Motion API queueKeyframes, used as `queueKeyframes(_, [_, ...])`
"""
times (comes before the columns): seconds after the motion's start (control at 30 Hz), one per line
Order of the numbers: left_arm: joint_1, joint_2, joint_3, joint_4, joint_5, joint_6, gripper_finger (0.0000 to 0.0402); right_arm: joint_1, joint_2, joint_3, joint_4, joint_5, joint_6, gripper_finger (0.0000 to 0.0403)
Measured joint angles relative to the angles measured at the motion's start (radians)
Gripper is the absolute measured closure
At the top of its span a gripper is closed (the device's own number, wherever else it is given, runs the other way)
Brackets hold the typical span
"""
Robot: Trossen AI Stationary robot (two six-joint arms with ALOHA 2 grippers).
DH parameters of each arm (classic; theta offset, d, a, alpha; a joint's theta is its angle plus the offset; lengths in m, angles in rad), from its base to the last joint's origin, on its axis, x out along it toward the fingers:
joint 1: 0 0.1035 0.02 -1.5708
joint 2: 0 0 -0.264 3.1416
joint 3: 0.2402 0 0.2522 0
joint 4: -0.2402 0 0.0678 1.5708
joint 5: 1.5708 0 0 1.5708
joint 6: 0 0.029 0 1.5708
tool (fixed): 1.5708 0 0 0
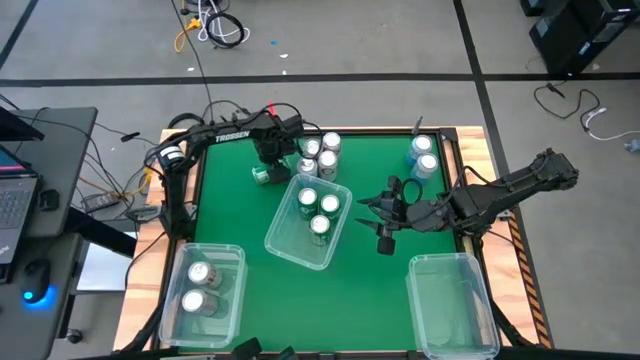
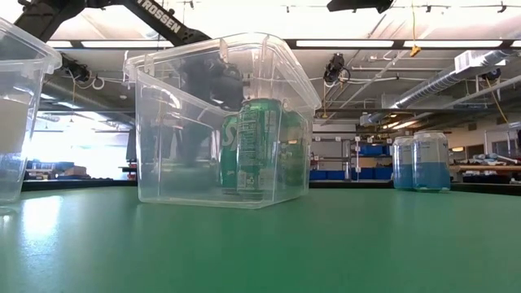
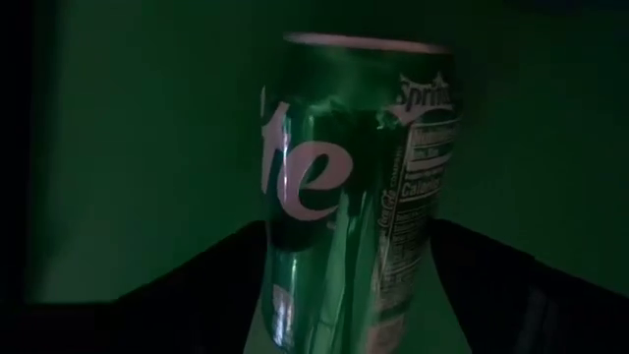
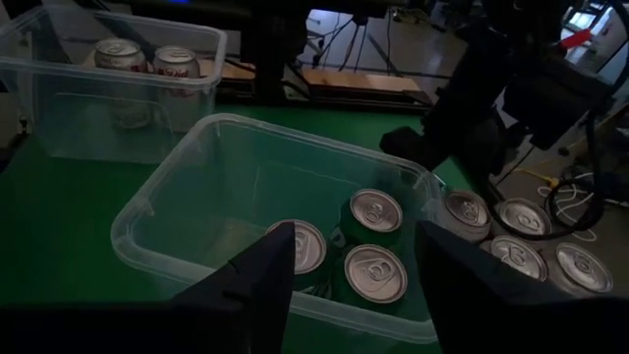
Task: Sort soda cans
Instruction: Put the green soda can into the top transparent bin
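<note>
Sorting by colour, partly done: three green cans (image 1: 318,210) stand in the middle bin (image 1: 283,241), two silver-white cans (image 1: 198,285) in the left bin (image 1: 232,258), while the right bin (image 1: 420,300) holds none. A fourth green can (image 1: 262,176) is held on its side above the green table (image 1: 360,290) beside the unsorted cluster (image 1: 318,156); two blue cans (image 1: 423,157) stand at the far right. Left gripper (image 1: 268,168) holds that can, which fills its wrist view between the dark fingers (image 3: 511,295); jaws closed on either side, gripping it. Right gripper (image 1: 385,214) hovers just beside the middle bin, jaws parted, carrying nothing. Step in hand, by judgement: collecting the last green can. Next move calls for carrying it over and placing it in the middle bin.
</note>
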Motion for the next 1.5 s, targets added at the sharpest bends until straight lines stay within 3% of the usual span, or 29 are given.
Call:
queueKeyframes(0.47, [0.021,0.000,-0.021,-0.072,-0.072,0.027,0.0110,0.000,0.000,0.000,0.000,0.000,0.000,0.0166])
queueKeyframes(0.97, [0.029,-0.035,-0.021,-0.060,-0.046,0.053,0.0110,0.000,0.000,0.000,0.002,0.000,-0.008,0.0157])
queueKeyframes(1.2, [0.031,-0.123,-0.020,-0.099,-0.030,0.057,0.0110,0.000,0.000,0.000,0.003,0.000,-0.009,0.0151])
queueKeyframes(1.37, [0.043,-0.180,-0.047,-0.062,0.130,0.053,0.0110,0.000,0.000,0.000,0.009,0.000,-0.018,0.0151])
queueKeyframes(1.5, [0.041,-0.175,-0.106,0.037,0.154,0.096,0.0110,0.000,0.000,0.000,0.009,0.000,-0.018,0.0148])
